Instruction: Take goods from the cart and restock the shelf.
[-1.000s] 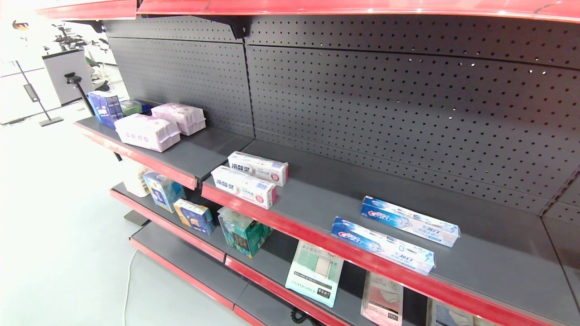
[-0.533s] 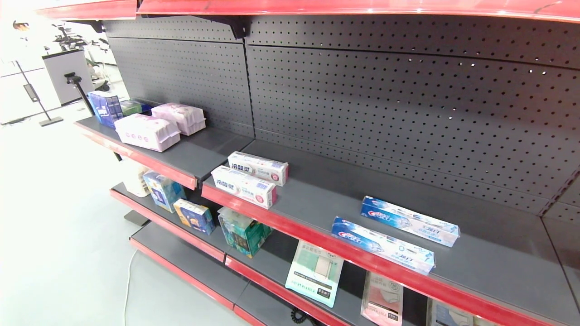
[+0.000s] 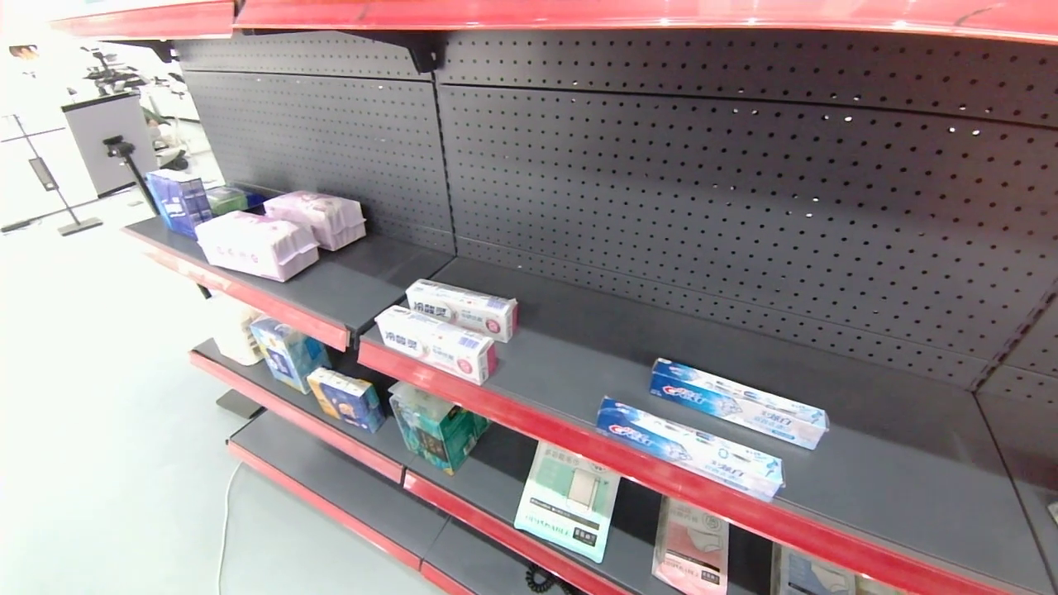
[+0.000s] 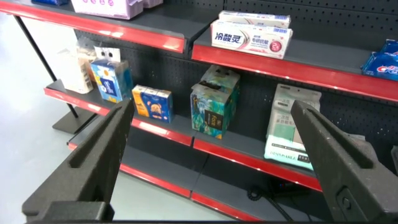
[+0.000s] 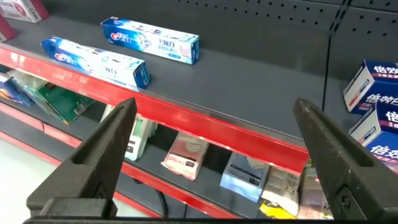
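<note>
1. Note the left hand point(image 4: 211, 168) spread wide and carrying nothing. It faces the lower boards of the shelf point(image 3: 579, 347), with a green box point(image 4: 216, 102) ahead and the white toothpaste boxes point(image 4: 252, 38) up on the middle board.
2. Note the right hand point(image 5: 214, 168), equally wide and empty. It faces the middle board's red front lip, with the blue toothpaste boxes point(image 5: 96, 61) and bare board ahead.
3. Read both toothpaste pairs as lying flat, one box behind the other, with long axes running along the front lip.
4. Mark the bare board between the white pair and the blue pair. Mark more of it to the right of the blue pair, with blue-and-white cartons point(image 5: 379, 93) past the next upright.
5. Farther left, on the neighbouring board, find the pink-and-white packs point(image 3: 256, 245) lying flat near the front edge.
6. Judge the right hand nearer the blue pair and the right-hand gap, and the left nearer the white pair.
7. With both hands empty, expect a trip to the cart first, probably a turn away from the shelf face. After that, lay any long box with its axis along the lip to match its neighbours.
</note>
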Controlling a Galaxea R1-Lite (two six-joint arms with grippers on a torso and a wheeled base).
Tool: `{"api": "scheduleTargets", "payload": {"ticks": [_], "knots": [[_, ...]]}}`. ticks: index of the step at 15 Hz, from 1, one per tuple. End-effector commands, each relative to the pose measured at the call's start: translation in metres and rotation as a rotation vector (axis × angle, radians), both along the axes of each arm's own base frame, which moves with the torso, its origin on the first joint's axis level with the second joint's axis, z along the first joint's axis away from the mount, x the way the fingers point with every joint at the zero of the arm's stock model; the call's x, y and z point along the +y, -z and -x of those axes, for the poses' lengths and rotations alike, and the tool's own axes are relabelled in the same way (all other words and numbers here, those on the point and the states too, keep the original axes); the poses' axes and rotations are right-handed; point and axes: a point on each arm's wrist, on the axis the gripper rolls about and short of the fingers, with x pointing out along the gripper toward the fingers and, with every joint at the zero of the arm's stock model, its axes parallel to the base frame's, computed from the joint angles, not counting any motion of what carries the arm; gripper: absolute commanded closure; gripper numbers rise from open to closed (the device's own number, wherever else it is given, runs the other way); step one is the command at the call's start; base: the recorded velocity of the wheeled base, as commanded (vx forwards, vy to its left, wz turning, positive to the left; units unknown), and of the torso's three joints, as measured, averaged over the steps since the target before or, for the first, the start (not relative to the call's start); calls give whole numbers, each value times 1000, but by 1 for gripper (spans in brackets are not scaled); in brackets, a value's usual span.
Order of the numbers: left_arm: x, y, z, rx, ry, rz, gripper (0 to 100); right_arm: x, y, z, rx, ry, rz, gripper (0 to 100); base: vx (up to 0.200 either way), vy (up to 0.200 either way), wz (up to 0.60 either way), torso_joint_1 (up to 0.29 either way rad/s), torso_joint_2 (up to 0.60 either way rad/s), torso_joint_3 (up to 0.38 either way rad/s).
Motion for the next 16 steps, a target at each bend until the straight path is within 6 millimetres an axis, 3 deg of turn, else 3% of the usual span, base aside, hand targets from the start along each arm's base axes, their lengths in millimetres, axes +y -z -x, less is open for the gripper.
{"api": "scheduleTargets", "payload": {"ticks": [1, 12, 15, 16], "knots": [[0, 0, 0, 1, 0, 0, 0, 0, 0, 0, 6, 0, -1, 0, 0, 0, -600, 7, -2, -2], [0, 0, 0, 0, 0, 1, 0, 0, 0, 0, 6, 0, -1, 0, 0, 0, -600, 3, 2, 2], [0, 0, 0, -2, 20, -13, 0, 0, 0, 0, 6, 0, 1, 0, 0, 0, 0, 0, 0, 0], [1, -10, 3, -31, 56, -10, 0, 0, 0, 0, 4, 0, -1, 0, 0, 0, 0, 0, 0, 0]]}}
